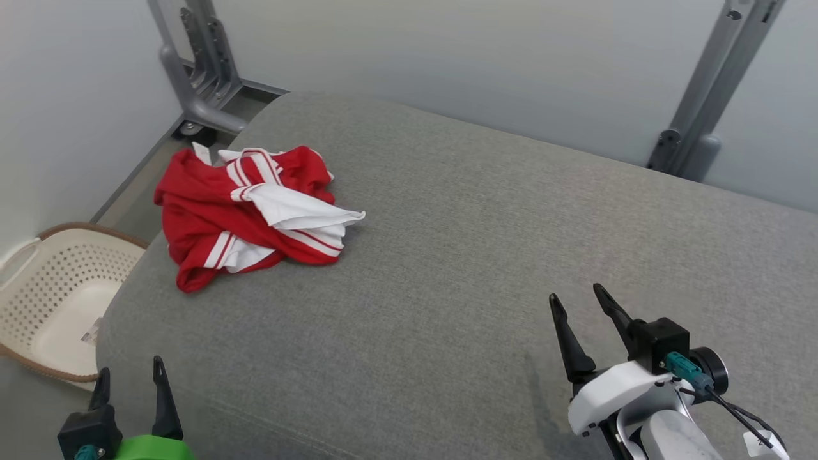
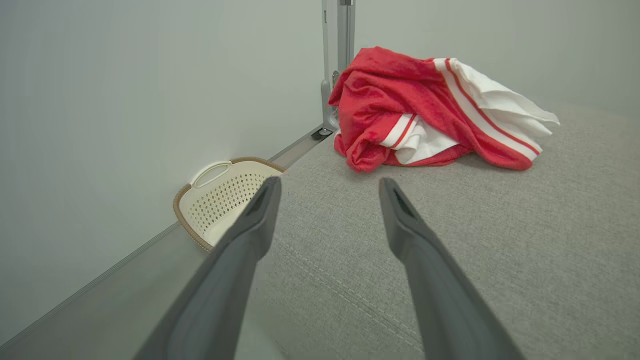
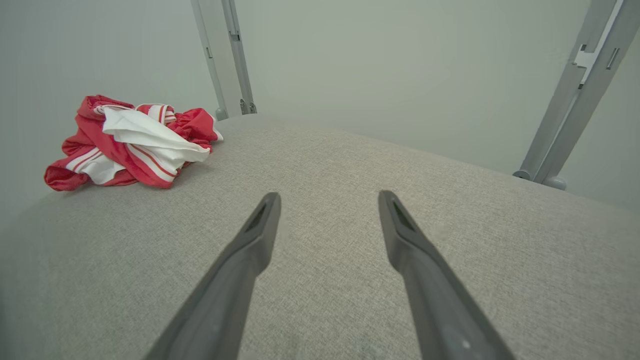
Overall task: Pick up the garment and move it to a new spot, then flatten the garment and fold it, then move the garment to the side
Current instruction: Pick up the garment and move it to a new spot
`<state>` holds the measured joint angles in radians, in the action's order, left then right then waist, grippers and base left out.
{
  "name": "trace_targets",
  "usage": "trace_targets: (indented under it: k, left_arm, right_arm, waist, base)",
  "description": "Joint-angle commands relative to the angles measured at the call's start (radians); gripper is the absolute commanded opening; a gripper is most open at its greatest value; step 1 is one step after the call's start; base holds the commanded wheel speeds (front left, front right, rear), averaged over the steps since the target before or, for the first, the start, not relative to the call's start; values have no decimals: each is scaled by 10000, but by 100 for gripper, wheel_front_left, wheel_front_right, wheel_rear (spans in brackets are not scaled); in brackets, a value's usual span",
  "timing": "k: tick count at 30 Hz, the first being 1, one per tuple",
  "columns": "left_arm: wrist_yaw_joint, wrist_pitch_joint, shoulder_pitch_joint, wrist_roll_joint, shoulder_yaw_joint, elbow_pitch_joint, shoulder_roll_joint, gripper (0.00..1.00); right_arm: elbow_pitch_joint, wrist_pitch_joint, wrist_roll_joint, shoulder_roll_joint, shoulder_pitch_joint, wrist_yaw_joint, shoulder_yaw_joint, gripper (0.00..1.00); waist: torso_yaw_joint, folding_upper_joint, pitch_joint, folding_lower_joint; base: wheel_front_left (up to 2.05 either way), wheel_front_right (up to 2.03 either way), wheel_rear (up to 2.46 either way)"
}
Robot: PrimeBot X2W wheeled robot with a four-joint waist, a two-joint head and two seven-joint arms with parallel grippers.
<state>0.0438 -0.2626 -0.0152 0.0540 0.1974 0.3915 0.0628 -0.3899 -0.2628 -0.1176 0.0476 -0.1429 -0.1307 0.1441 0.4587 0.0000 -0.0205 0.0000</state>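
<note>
The crumpled red-and-white garment (image 1: pixel 249 214) lies far left on the grey cushion (image 1: pixel 479 255). It is at 1 o'clock from the nearer left hand (image 1: pixel 130 365) and 10 o'clock from the right hand (image 1: pixel 575 292). Both hands are spread and empty.

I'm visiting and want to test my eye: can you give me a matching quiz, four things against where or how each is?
Things:
1. red and white garment
2. cream laundry basket
3. left gripper
4. right gripper

States:
A. open over the grey cushion, near right
B. crumpled, cushion's far left
C. open, cushion's near left corner
D. down beside cushion's left edge

Pairs: 1-B, 2-D, 3-C, 4-A
</note>
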Motion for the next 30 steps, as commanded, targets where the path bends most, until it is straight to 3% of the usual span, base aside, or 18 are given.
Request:
trace_targets:
  k: [1,6,16,30]
  left_arm:
    - [-14,-35,149,-16,77,-5,16,100]
    - [25,-35,47,108,270,111,-32,100]
    - [621,-27,-1341,673,940,916,-35,100]
    - [868,-21,-4541,897,1449,2562,631,100]
  right_arm:
    - [-37,-33,-54,53,-57,-1,14,100]
    - [-108,-31,0,56,-163,-1,160,100]
    - [-79,-31,603,52,-707,-1,83,100]
    - [317,-31,1174,472,-1832,-1,254,100]
  waist:
    - [416,0,-30,0]
    - [194,0,183,0]
    - [-635,0,1338,0]
    - [-1820,0,3532,0]
  base:
    - [0,0,0]
    - [0,0,0]
    - [0,0,0]
    - [0,0,0]
